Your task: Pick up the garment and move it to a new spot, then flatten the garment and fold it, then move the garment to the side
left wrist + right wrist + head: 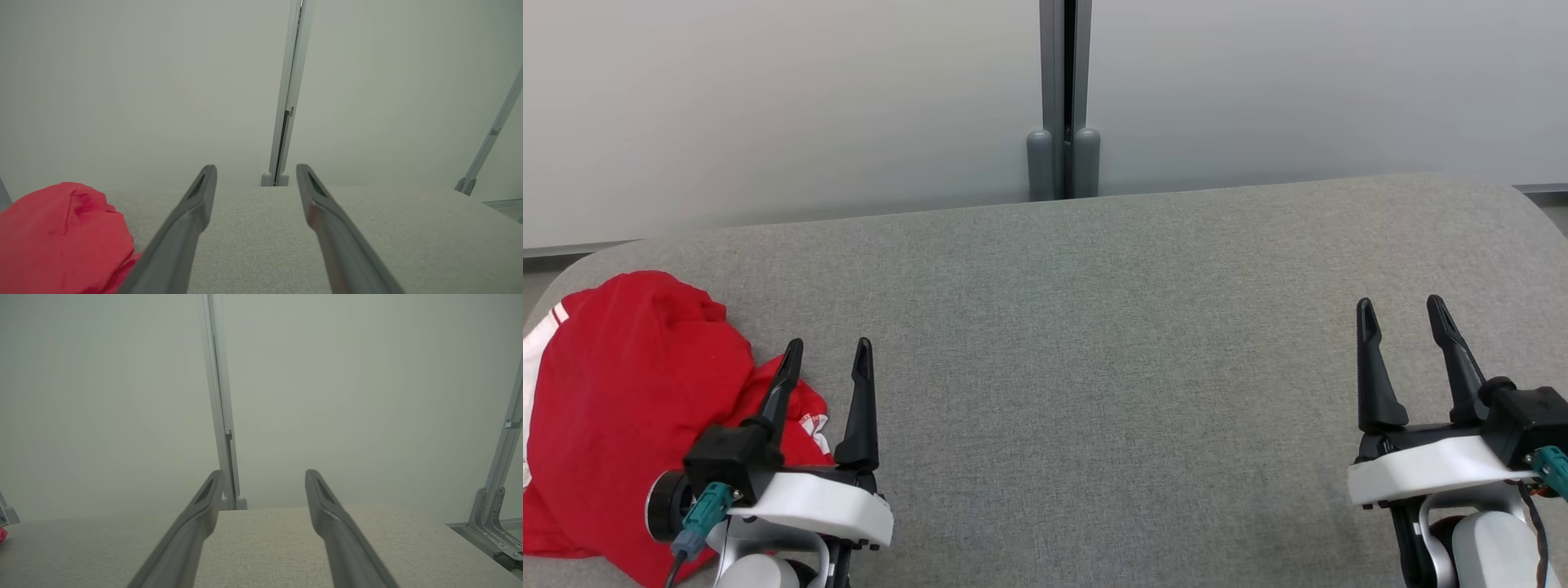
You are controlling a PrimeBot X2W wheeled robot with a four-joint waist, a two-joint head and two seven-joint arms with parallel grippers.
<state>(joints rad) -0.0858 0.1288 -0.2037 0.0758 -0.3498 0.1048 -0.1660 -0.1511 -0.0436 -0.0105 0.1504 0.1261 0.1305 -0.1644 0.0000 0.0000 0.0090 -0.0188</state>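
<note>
Garment [621, 392], red with white trim, lies crumpled at the left end of the grey table [1094, 367]. Left gripper [829, 345] is positioned just beside it, fingers spread wide, holding nothing. Right gripper [1400, 302] stands well apart at the right end, likewise spread and empty.

Grey fabric surface [1094, 367], crumpled red garment [629, 392] atop.
</note>
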